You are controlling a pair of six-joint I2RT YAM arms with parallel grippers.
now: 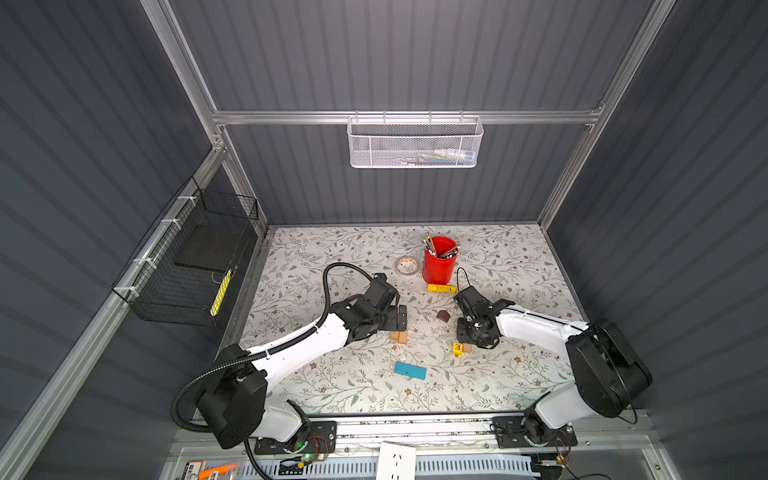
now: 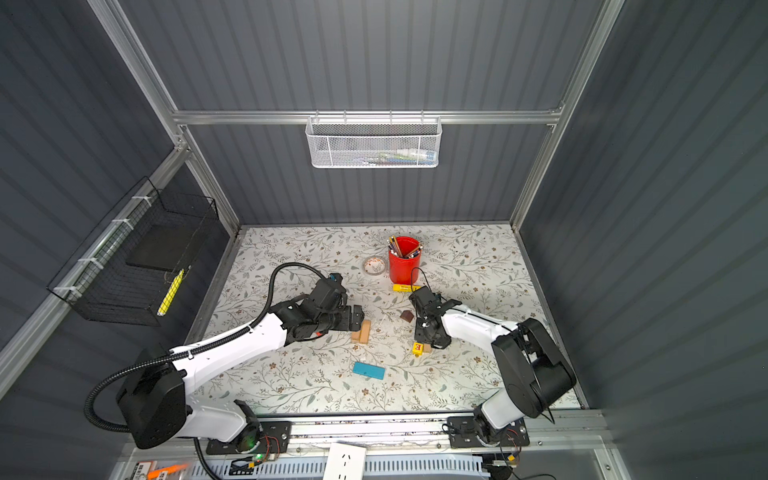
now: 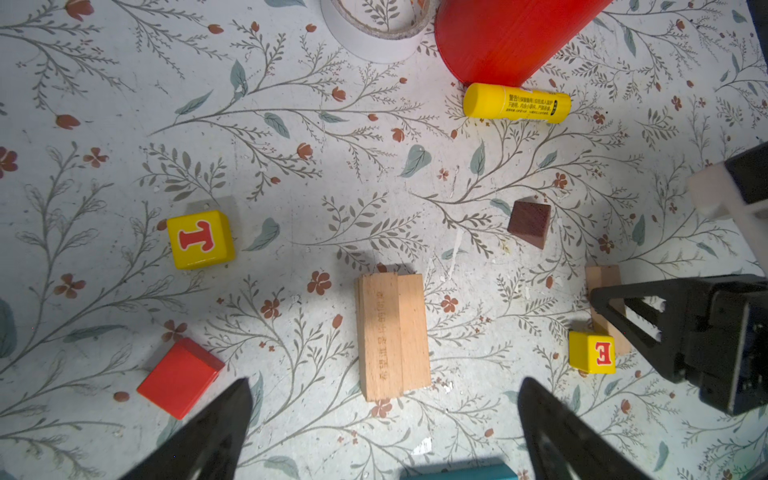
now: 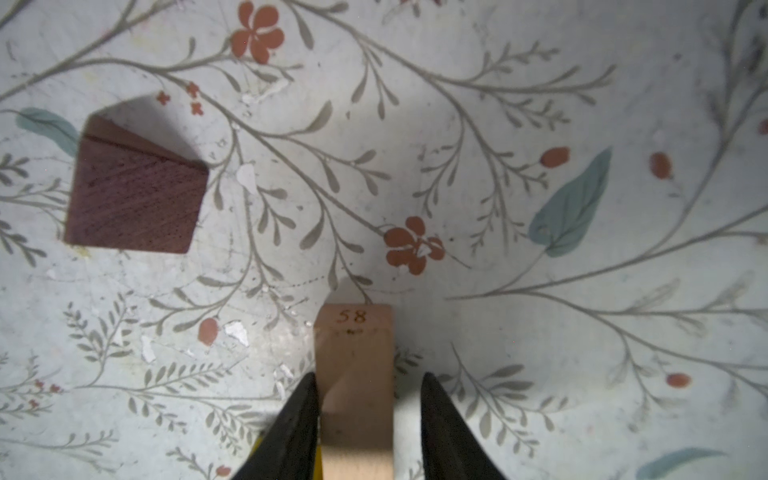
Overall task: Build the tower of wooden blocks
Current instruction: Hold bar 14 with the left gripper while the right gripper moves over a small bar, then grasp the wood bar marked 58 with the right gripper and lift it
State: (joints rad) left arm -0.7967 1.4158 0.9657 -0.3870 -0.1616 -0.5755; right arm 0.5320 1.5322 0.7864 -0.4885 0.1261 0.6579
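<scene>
Two tan bars (image 3: pixel 392 336) lie side by side mid-table, just ahead of my open left gripper (image 3: pixel 385 380), which holds nothing. Around them in the left wrist view sit a yellow T cube (image 3: pixel 200 240), a red cube (image 3: pixel 179 377), a brown roof piece (image 1: pixel 443 316) and an edge of the teal bar (image 1: pixel 410 370). My right gripper (image 4: pixel 369 376) straddles another tan bar (image 4: pixel 353 374) lying beside the yellow E cube (image 1: pixel 457 348). One finger touches the bar's side and the other stands a little off it.
A red cup of pencils (image 1: pixel 439 259), a tape roll (image 1: pixel 407 265) and a yellow printed tube (image 1: pixel 441 288) stand behind the blocks. A white mesh basket (image 1: pixel 415 143) hangs on the back wall and a black wire basket (image 1: pixel 195 257) on the left wall.
</scene>
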